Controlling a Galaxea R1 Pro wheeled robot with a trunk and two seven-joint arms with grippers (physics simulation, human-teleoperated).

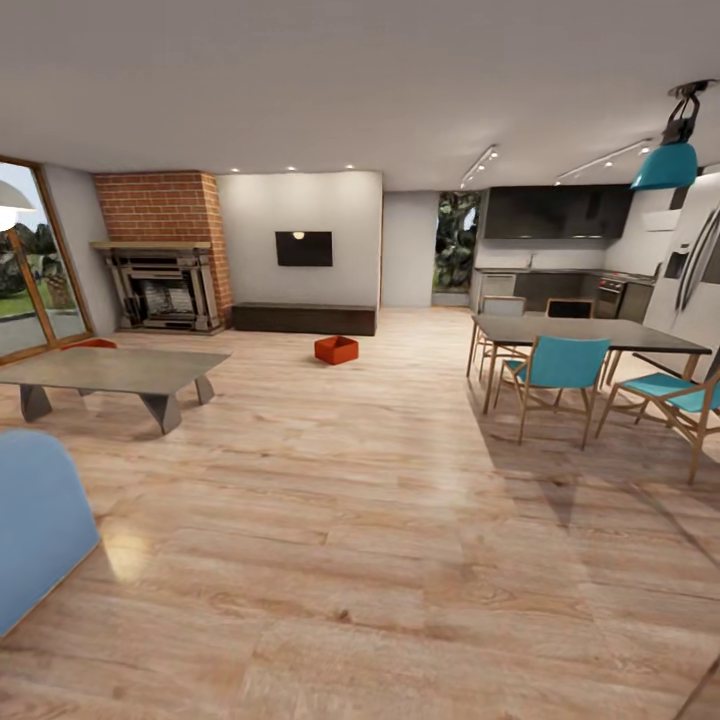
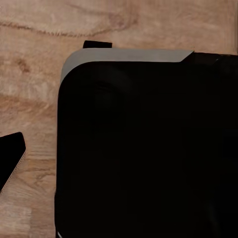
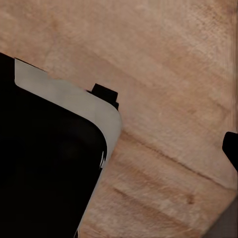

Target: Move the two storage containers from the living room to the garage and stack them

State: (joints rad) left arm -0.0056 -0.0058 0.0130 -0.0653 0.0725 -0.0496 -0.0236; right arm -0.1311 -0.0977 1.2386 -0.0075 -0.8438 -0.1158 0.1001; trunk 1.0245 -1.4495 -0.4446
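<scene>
— Pincers first: can either be read as released or clenched?
— Neither can be told; both wrist views are blocked by a dark body over wood planks.
— Bins counted?
— One orange bin (image 1: 336, 349) is seen on the plank floor (image 1: 330, 520) near the long dark bench (image 1: 304, 318); possibly a second (image 1: 92, 343) behind the low table (image 1: 110, 372). Wide open floor lies between.

Left wrist view: robot body (image 2: 144, 148) matte black, rounded corner, light grey top edge; right wrist view: same black housing (image 3: 44, 163), grey rim, small black tab (image 3: 105, 93).
</scene>
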